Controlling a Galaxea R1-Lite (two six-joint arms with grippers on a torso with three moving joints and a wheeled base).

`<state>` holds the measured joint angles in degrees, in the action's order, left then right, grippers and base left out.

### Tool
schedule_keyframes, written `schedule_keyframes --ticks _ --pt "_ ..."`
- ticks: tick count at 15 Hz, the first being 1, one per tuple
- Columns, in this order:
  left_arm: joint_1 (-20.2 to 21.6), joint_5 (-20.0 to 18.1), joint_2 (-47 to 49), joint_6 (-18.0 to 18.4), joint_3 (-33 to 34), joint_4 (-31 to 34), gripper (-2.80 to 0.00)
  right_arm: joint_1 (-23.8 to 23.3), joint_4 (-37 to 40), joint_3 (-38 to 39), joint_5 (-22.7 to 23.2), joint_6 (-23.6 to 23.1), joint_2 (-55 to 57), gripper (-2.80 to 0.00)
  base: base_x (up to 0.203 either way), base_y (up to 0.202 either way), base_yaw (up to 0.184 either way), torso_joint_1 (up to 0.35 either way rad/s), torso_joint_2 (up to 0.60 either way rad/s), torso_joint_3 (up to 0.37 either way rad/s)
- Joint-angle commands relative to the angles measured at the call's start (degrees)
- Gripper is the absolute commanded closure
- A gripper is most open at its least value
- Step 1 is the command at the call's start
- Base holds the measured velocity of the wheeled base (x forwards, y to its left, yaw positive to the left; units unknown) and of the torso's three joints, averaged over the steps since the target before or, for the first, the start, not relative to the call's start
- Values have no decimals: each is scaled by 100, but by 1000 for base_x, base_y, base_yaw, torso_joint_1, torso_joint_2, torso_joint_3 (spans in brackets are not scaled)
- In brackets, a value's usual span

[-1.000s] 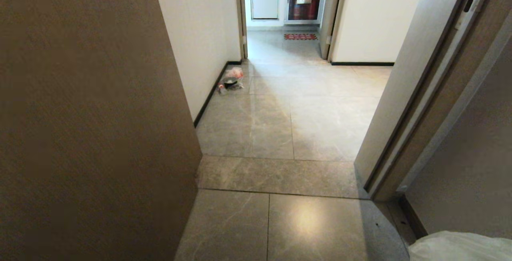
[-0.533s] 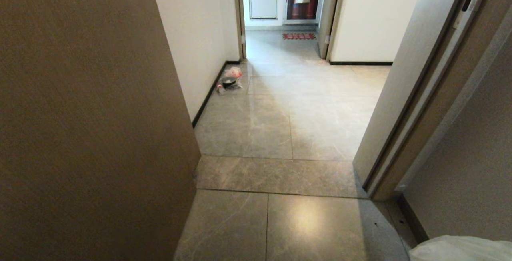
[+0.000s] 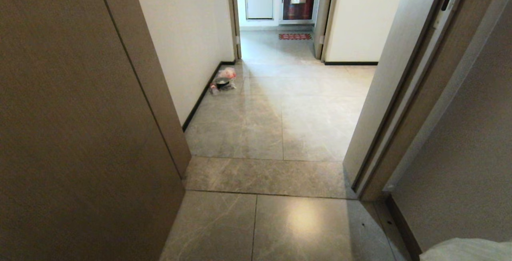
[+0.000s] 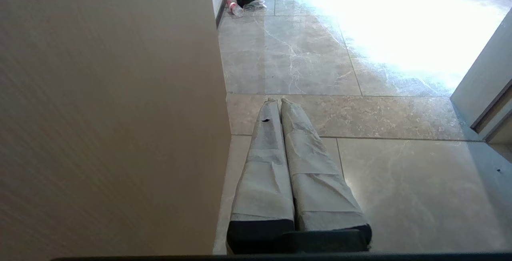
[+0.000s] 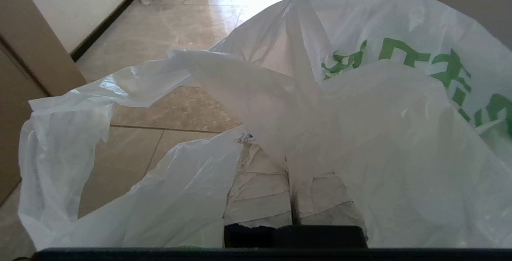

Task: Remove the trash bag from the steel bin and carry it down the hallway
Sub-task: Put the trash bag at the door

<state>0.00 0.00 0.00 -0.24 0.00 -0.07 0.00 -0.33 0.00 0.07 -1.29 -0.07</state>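
The trash bag (image 5: 380, 113), thin white plastic with green print, hangs from my right gripper (image 5: 276, 153), whose taped fingers are shut on a bunched loop handle. The film drapes over one finger. A corner of the trash bag (image 3: 468, 251) shows at the lower right of the head view. My left gripper (image 4: 278, 101) is shut and empty, held low beside a brown door panel (image 4: 108, 113). The hallway (image 3: 280, 113) of grey marble-look tiles runs ahead through a doorway. I cannot pick out the steel bin with certainty.
By the left wall's black baseboard lies a reddish-pink bag (image 3: 229, 73) with a dark round container (image 3: 222, 82) and a bottle (image 4: 235, 9). A brown door (image 3: 80, 133) stands close on the left, a door frame (image 3: 400, 113) on the right. A red mat (image 3: 295, 36) lies far ahead.
The whole head view has shifted, so the camera has moved: the left door's edge now shows. The bag corner sits lower in the picture. Both arms are moving slowly.
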Motion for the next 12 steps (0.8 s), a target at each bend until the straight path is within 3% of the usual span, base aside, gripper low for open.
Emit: schedule_keyframes --ticks 1,4,12 --pt "0 0 2 -13 0 -2 0 -8 -2 0 1 -3 7 0 0 0 0 0 0 0" --pt "0 0 1 -20 0 -11 0 0 -2 0 1 -3 7 0 46 4 6 -2 -1 2" --pt "0 0 9 -20 0 -11 0 0 -2 0 1 -3 7 0 191 0 1 3 3 1"
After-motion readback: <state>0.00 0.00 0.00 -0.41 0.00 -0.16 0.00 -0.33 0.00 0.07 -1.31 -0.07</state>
